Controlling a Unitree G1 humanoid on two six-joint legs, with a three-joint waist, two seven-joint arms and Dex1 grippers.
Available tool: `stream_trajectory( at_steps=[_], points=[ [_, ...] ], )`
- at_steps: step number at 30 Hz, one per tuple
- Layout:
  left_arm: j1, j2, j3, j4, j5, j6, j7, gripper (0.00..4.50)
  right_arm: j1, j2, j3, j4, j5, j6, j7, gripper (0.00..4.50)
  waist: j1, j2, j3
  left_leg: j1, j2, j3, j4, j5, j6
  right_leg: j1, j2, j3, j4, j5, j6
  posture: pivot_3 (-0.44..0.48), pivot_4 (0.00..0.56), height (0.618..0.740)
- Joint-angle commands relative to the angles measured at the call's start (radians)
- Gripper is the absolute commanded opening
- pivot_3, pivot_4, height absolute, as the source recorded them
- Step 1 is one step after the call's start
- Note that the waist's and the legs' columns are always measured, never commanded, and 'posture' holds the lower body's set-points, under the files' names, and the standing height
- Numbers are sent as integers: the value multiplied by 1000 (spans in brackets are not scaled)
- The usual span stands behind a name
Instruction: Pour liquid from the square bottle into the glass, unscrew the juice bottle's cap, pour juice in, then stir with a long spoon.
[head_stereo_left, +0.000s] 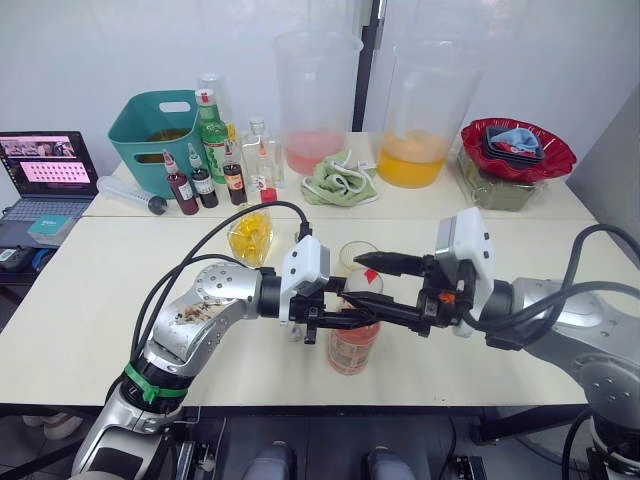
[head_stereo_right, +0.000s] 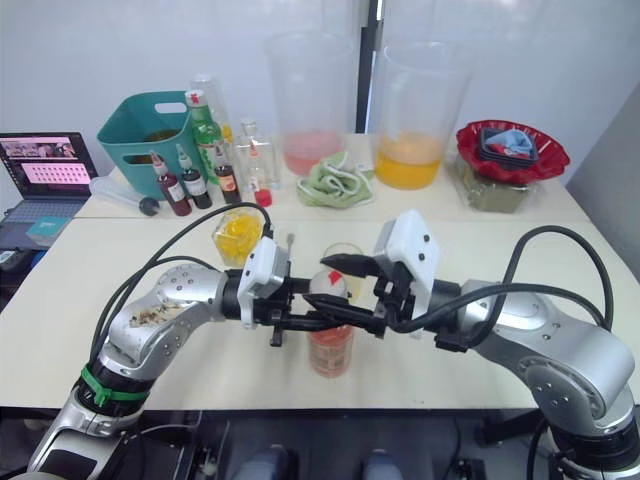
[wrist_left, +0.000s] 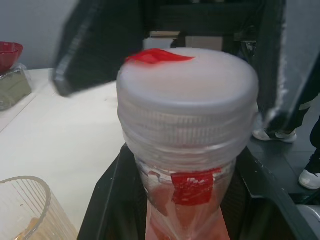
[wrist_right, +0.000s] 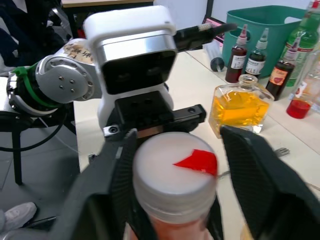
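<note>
The juice bottle (head_stereo_left: 352, 350), clear with red juice, stands near the table's front edge. My left gripper (head_stereo_left: 352, 320) is shut on its upper body. Its white cap (wrist_right: 170, 172) carries a red mark. My right gripper (head_stereo_left: 353, 281) is open around that cap, one finger against its side and the other finger (wrist_right: 255, 165) a little apart. The ribbed glass (head_stereo_left: 356, 254) stands just behind the bottle. Left of the glass stands the square bottle (head_stereo_left: 250, 236) with yellow liquid. A thin metal utensil (wrist_right: 281, 150), perhaps the long spoon, lies beside it.
On the far table are a teal basket (head_stereo_left: 165, 135), several small sauce bottles (head_stereo_left: 205, 185), a green bottle (head_stereo_left: 212, 135), two large plastic jugs (head_stereo_left: 318, 110) (head_stereo_left: 425, 120), a green-white cloth (head_stereo_left: 340, 183) and a red bowl (head_stereo_left: 518, 148). A laptop (head_stereo_left: 45, 170) sits at the left.
</note>
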Motion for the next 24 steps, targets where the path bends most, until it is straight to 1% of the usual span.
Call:
stream_trajectory(
  at_steps=[1, 4, 9, 11, 13, 15, 19, 21, 24],
  points=[
    [17, 1, -27, 6, 24, 18, 5, 1403, -7, -9, -2, -15, -11, -15, -6, 1686, 0, 0, 0, 0, 0, 0, 0, 0, 0, 0, 0, 0, 0, 0, 0, 0, 150, 740],
    [19, 2, -25, 6, 26, 17, 8, 1403, -11, -22, 17, -3, -29, -45, 58, 1687, 0, 0, 0, 0, 0, 0, 0, 0, 0, 0, 0, 0, 0, 0, 0, 0, 150, 740],
    [22, 5, -19, 4, 31, 23, 16, 1403, -31, -52, 56, 80, -69, -152, 306, 1687, 0, 0, 0, 0, 0, 0, 0, 0, 0, 1, 0, 0, 0, 0, 0, 0, 150, 740],
    [25, 9, -15, -1, 29, 28, 17, 1403, -51, -75, 90, 135, -123, -209, 422, 1687, 0, 0, 0, 0, 0, 1, 0, 0, 0, 0, 0, 0, -1, 0, 0, 0, 150, 740],
    [28, 16, -11, -10, 27, 35, 18, 1403, -118, -84, 167, 246, -196, -279, 582, 1687, -4, 0, 0, 1, 0, 1, 0, 0, 0, 1, 1, 0, -1, 0, 0, 0, 150, 740],
    [29, 20, -10, -14, 27, 38, 19, 1403, -163, -83, 213, 319, -241, -325, 681, 1687, -4, 0, 0, 1, 0, 1, 0, 0, 0, 1, 1, 0, -1, 0, 0, 0, 150, 740],
    [54, 34, -3, -46, 24, 50, 37, 1403, -357, -33, 340, 549, -358, -452, 938, 1687, -15, 0, 0, 2, 0, 1, 0, 0, 0, 1, 1, 0, -1, 0, 0, 0, 150, 740],
    [61, 36, -5, -59, 20, 56, 45, 1403, -420, -13, 367, 618, -374, -462, 1012, 1687, -17, 0, 0, 2, 1, 0, 0, 0, 0, 1, 2, -1, 0, 0, 0, 0, 150, 740],
    [62, 34, -8, -74, 15, 66, 57, 1403, -486, 11, 381, 683, -370, -443, 1077, 1687, -15, 0, 0, 2, 1, 0, 0, 0, 0, 1, 1, -1, 0, 0, 0, 0, 150, 740]
  ],
)
